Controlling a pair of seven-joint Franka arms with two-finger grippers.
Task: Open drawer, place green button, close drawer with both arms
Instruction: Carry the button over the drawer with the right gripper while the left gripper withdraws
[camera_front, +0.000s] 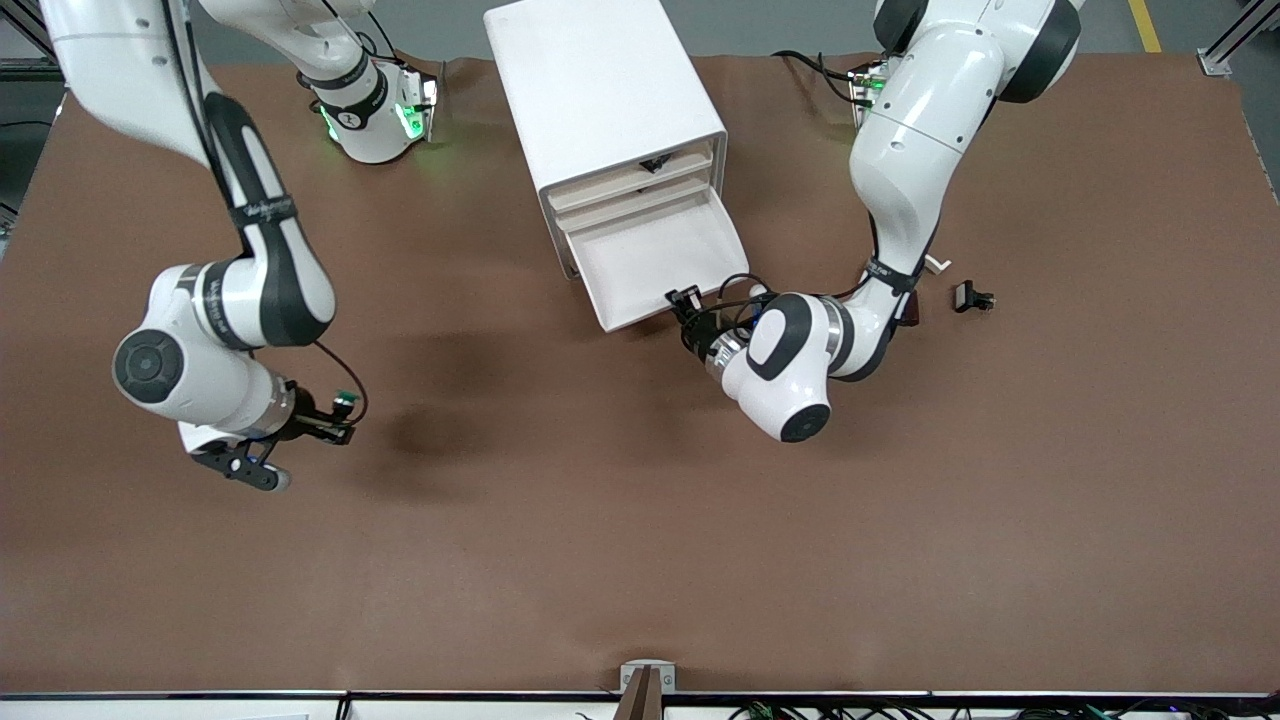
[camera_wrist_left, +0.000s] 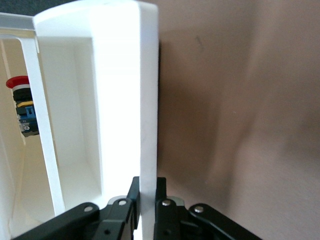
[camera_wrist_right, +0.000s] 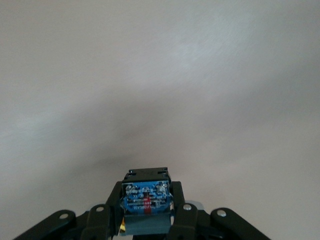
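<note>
The white cabinet (camera_front: 600, 90) stands at the robots' edge of the table, with one lower drawer (camera_front: 640, 262) pulled out and empty. My left gripper (camera_front: 686, 303) is shut on the drawer's front wall near its middle. In the left wrist view the gripper (camera_wrist_left: 148, 189) clamps the thin white wall (camera_wrist_left: 148, 110), one finger on each side. My right gripper (camera_front: 343, 420) hangs over bare table toward the right arm's end, shut on the button (camera_front: 345, 401), whose green cap shows. The right wrist view shows that gripper (camera_wrist_right: 146, 186) holding the button's blue base (camera_wrist_right: 146, 200).
A red-capped switch (camera_wrist_left: 21, 107) lies in an upper drawer of the cabinet. A small black clip (camera_front: 973, 297) lies on the brown table (camera_front: 640, 520) toward the left arm's end. A white piece (camera_front: 200, 436) shows beside the left arm.
</note>
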